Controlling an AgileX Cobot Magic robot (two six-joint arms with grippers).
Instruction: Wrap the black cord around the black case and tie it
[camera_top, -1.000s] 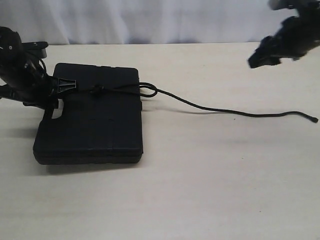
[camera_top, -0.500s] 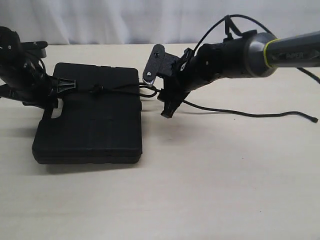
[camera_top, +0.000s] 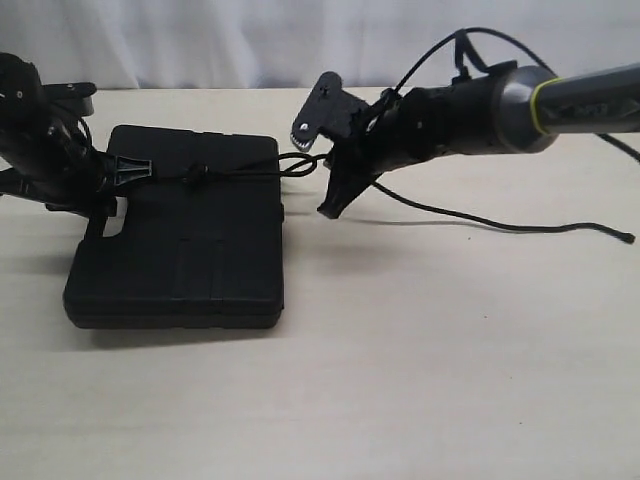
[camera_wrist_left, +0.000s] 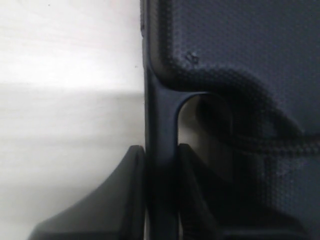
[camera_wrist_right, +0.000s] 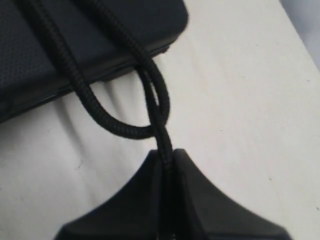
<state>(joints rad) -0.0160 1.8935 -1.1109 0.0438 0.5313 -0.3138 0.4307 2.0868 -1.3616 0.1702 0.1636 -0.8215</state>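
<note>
The black case lies flat on the left of the table, its cut-out handle toward the left arm. My left gripper is shut on the handle bar, one finger on each side of it. The black cord runs from its knot on the lid to a loop past the case's right edge. My right gripper is shut on the cord just behind that loop, holding it slightly off the table. The rest of the cord trails right to the knobbed tip.
The pale table extends in front of and to the right of the case. A white curtain backs the far edge. The right arm's own smooth cable arcs above its wrist.
The right arm came in from the upper right, closed on the cord beside the case, and has now lifted it a little. The left gripper held still.
</note>
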